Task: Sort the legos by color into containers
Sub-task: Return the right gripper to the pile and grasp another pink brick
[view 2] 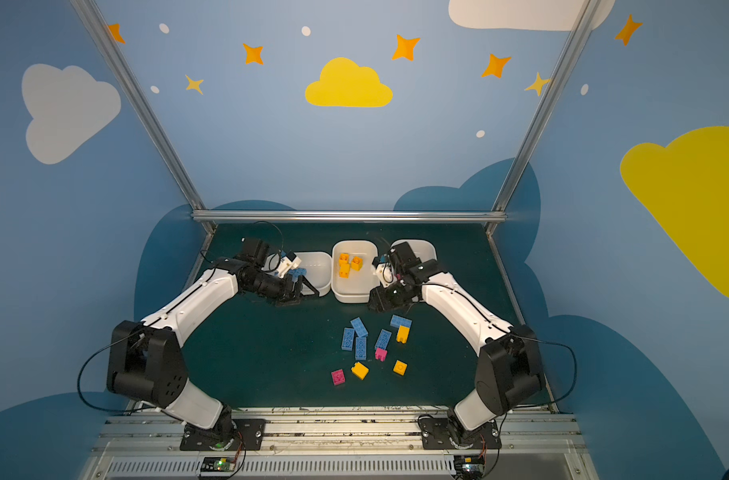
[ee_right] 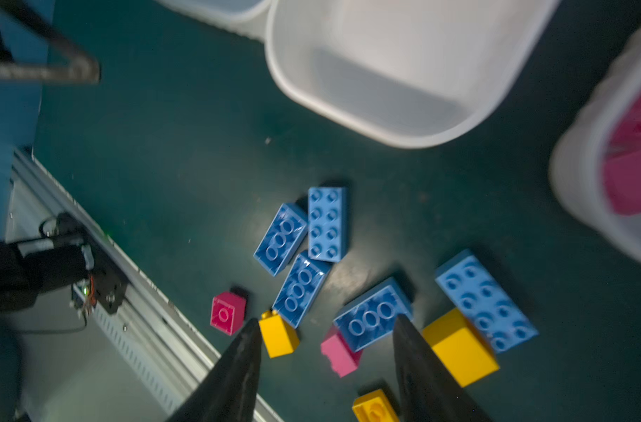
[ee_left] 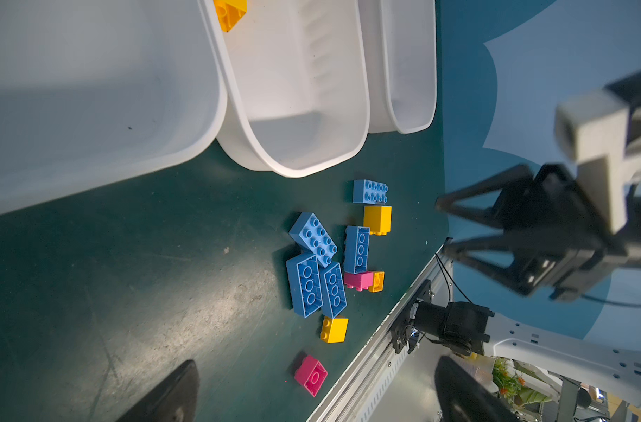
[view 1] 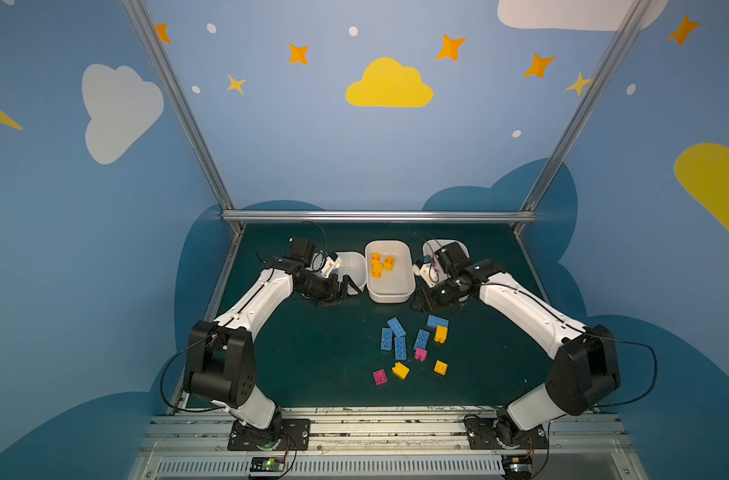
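Front legos: nearest me on the green surface (view 1: 313, 374) lie a front pink brick (view 1: 379, 376) and two yellow bricks (view 1: 400, 370), all apart from one another.
Legos behind them: five blue bricks (view 1: 400, 348) lie loosely grouped. A second pink brick (view 1: 420, 354) touches the near end of one. A tall yellow brick (view 1: 441, 333) sits against the farthest blue one.
My right hand (ee_right: 326, 319): it hangs above the surface just before the middle tray's near right corner, fingers partly spread and nothing between them.
My left hand (view 1: 348, 289): it is at the near edge of the left tray, fingers spread wide, holding nothing.
Middle tray (view 1: 392, 297): a small heap of orange-yellow bricks (view 1: 380, 264) lies toward its far end.
Left tray (view 1: 356, 262): it stands just beside the middle one; my arm covers much of it, but the top right view shows blue lego inside.
Right tray (view 1: 460, 246): it is mostly behind my right arm in both top views; the right wrist view shows blurred pink bricks (ee_right: 633, 153) inside.
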Controlling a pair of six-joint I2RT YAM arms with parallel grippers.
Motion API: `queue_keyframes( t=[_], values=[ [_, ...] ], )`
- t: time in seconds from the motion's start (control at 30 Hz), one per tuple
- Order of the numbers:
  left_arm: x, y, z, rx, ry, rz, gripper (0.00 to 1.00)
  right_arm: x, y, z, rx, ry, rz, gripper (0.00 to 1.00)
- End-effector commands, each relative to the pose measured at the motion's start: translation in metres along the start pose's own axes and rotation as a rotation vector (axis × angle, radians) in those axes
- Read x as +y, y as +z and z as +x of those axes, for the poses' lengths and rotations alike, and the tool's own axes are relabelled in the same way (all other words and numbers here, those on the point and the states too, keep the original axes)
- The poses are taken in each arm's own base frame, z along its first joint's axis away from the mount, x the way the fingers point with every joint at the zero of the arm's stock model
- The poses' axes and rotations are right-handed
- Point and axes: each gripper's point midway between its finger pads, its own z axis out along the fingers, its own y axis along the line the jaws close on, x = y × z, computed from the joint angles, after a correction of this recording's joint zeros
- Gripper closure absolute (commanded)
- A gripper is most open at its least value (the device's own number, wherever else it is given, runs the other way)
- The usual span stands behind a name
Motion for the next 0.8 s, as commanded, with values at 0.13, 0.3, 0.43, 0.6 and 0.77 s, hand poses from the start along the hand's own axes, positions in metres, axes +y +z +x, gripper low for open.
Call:
queue_keyframes(
  t=[0.13,0.3,0.43,0.6,0.77],
  values=[
    [0.006,-0.011,0.007,-0.001,0.0,-0.024,0.01,0.058,0.04,0.047,0.108,-0.118,-0.003,0.41],
    [0.011,-0.017,0.011,-0.017,-0.01,-0.029,0.01,0.094,0.063,0.07,0.189,-0.205,-0.002,0.38],
    [0.014,-0.019,0.015,-0.024,-0.02,-0.027,0.01,0.099,0.08,0.083,0.259,-0.22,0.022,0.34],
    [0.016,-0.017,0.021,-0.02,-0.022,-0.021,0.01,0.107,0.1,0.1,0.324,-0.252,0.06,0.3],
    [0.021,-0.014,0.027,-0.004,-0.016,-0.026,0.01,0.1,0.113,0.11,0.362,-0.216,0.108,0.33]
  ],
)
